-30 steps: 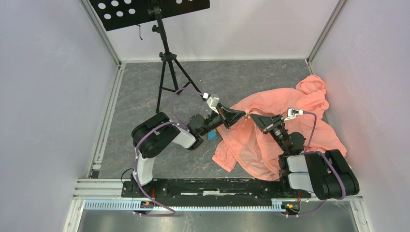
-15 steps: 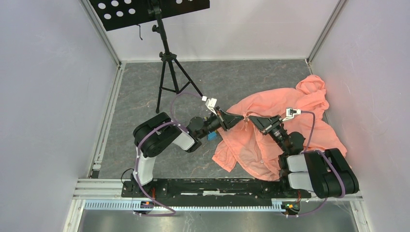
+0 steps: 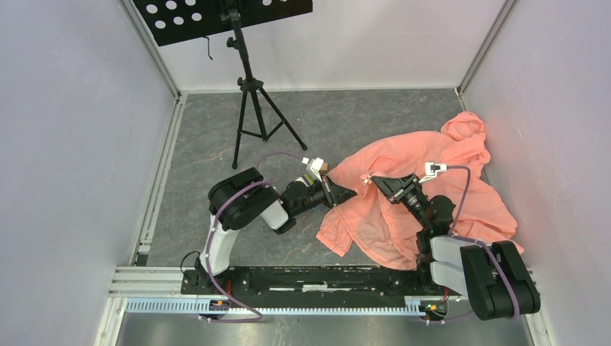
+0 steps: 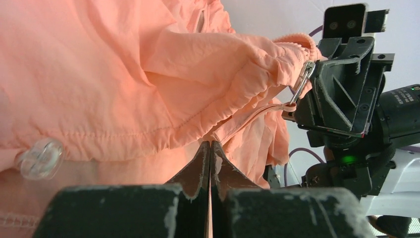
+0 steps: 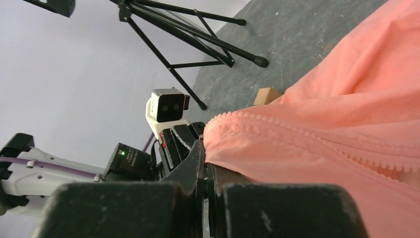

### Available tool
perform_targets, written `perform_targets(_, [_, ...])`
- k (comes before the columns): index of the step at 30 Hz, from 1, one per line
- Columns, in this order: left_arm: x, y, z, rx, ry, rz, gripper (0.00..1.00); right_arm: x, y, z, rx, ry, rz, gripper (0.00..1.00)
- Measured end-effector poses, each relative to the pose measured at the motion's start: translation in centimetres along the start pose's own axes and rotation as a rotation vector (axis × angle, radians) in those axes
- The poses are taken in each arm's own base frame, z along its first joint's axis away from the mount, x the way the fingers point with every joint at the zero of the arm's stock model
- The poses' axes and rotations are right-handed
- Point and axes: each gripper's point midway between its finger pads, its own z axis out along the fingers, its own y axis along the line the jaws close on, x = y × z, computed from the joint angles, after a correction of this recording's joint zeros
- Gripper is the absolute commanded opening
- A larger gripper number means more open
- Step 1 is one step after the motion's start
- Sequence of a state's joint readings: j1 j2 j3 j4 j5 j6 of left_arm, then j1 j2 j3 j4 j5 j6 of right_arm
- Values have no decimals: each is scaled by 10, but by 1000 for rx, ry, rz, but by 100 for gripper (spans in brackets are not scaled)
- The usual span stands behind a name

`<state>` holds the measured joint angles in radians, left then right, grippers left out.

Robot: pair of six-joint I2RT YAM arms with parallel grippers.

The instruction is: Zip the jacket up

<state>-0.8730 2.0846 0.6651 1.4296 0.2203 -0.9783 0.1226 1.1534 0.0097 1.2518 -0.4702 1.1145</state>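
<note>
- The jacket [image 3: 432, 187] lies crumpled on the right half of the table [image 3: 216, 144], hood toward the far corner.
- The left claw [image 3: 350, 193] has drawn back toward its base over the last second, so the claws, nearly tip to tip before, now sit slightly apart.
- Its fingers are pressed together, pinching the hem.
- The right claw [image 3: 372, 178] also pinches fabric, by the zipper pull [image 4: 303, 79].
- The hem looks tauter, but I'd say zipping hasn't begun.
</note>
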Motion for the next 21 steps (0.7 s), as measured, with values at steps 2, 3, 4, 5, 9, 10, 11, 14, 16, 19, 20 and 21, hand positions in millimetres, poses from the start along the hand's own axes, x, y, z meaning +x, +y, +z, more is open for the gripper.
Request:
perform_targets(2, [3, 3, -2, -16, 10, -7, 6, 2, -4, -1, 18, 10, -9, 0])
perform_targets(3, [4, 5, -4, -31, 21, -12, 11, 3, -6, -1, 24, 15, -15, 0])
perform_targets(4, [5, 5, -6, -40, 27, -15, 18, 4, -7, -2, 28, 18, -21, 0])
perform_targets(5, [6, 5, -9, -57, 38, -20, 24, 5, -8, -2, 30, 21, -29, 0])
perform_targets(9, [1, -11, -16, -62, 62, -32, 52, 7, -7, -3, 20, 36, -57, 0])
perform_targets(10, [-3, -18, -17, -51, 63, -33, 57, 8, -7, -3, 17, 40, -64, 0])
perform_targets(11, [-6, -24, -18, -42, 64, -36, 60, 8, -7, -3, 15, 42, -67, 0])
perform_targets(14, [-17, -36, -20, -16, 73, -55, 79, 10, -4, -3, -1, 51, -77, 0])
perform_targets(16, [-27, -38, -18, -5, 77, -73, 79, 10, -2, -3, -12, 53, -81, 0])
perform_targets(19, [-46, -39, -13, 10, 66, -75, 79, 9, 0, -3, -21, 54, -85, 0])
perform_targets(20, [-51, -40, -10, 15, 62, -72, 79, 9, 1, -3, -24, 54, -87, 0])
perform_targets(21, [-56, -42, -7, 25, 63, -69, 79, 10, 1, -3, -27, 55, -87, 0])
